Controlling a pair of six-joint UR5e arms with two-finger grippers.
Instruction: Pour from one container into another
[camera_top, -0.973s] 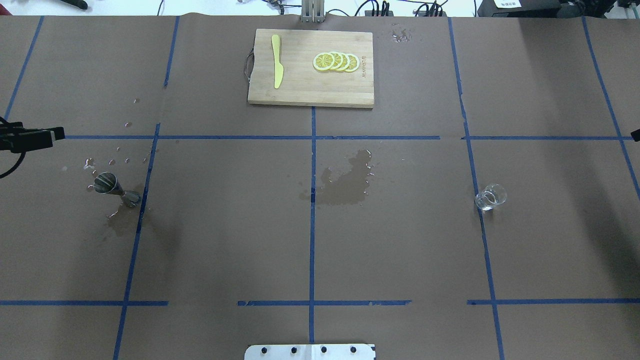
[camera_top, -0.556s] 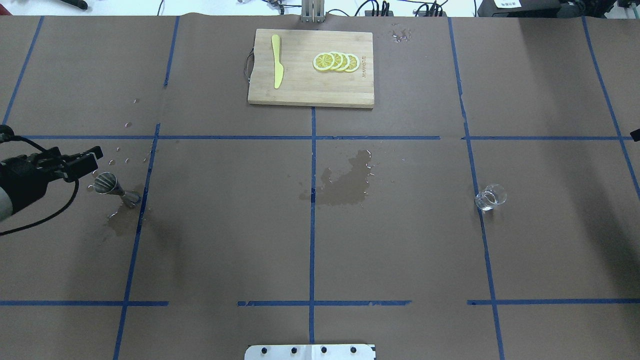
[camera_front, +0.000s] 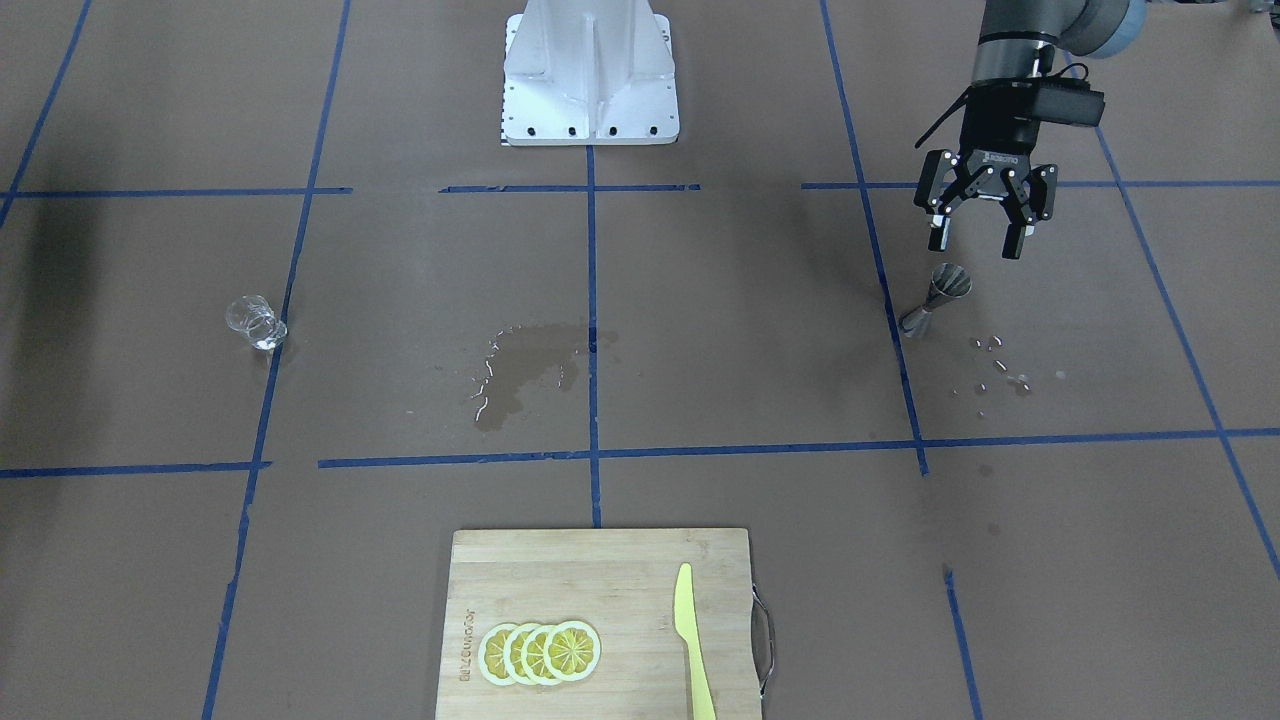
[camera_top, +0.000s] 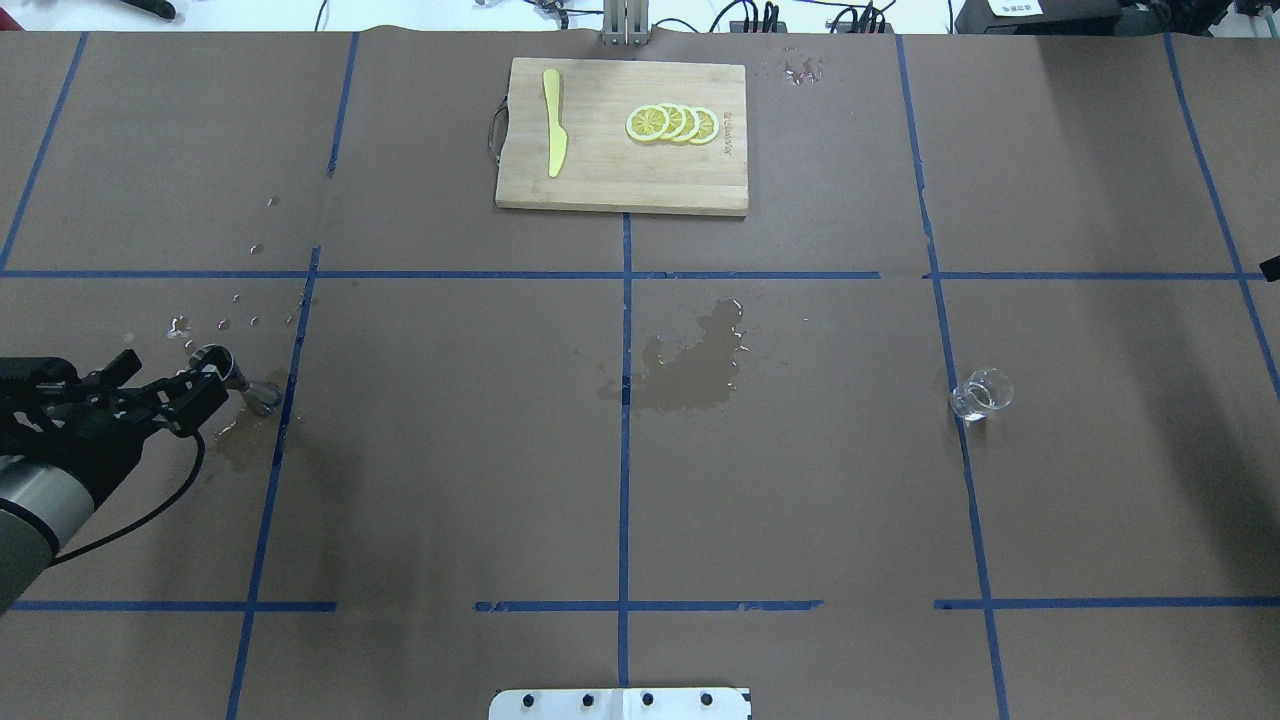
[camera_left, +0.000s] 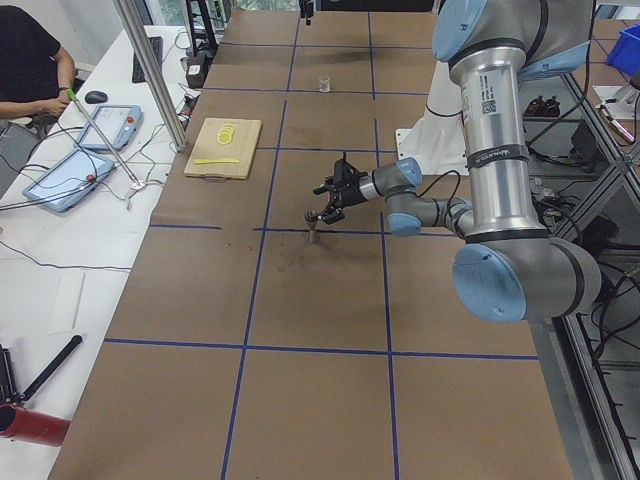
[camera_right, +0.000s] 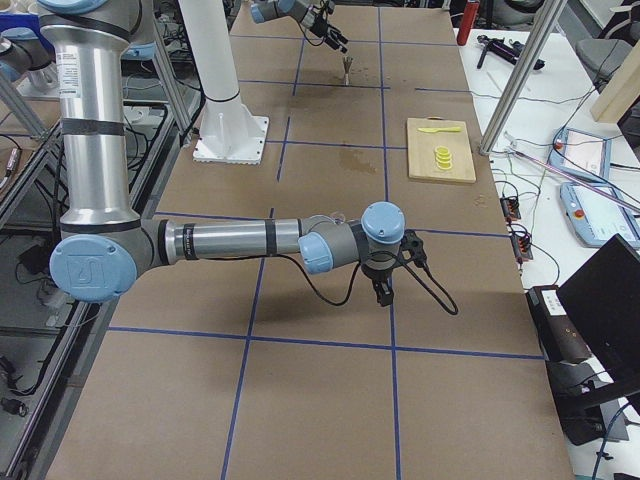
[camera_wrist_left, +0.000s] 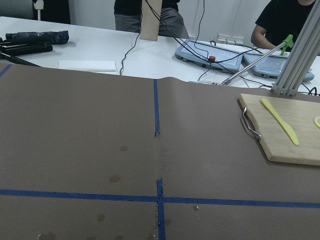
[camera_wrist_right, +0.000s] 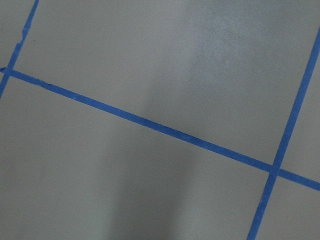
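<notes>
Brown paper covered the table (camera_front: 700, 300), a wet patch (camera_front: 525, 365) staining its middle. The left gripper (camera_front: 975, 244) hovered near the steel jigger (camera_front: 940, 295) on the robot's left, jaws spread, empty; the right gripper (camera_right: 382, 293) was open and empty too. The glass cup (camera_front: 255, 323) stood well apart, on the right. A jaw clipping the jigger's rim could topple it; wet steel might slip when squeezed.

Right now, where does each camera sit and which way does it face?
Front-facing: across the table, facing base; left pincer open.
Overhead: behind the base, looking forward; left pincer.
Exterior left: table's end; left arm near.
Exterior right: opposite end; right arm near.
Left wrist: faces cutting board; no body.
Right wrist: faces table; no body.
First two share the glass cup.
</notes>
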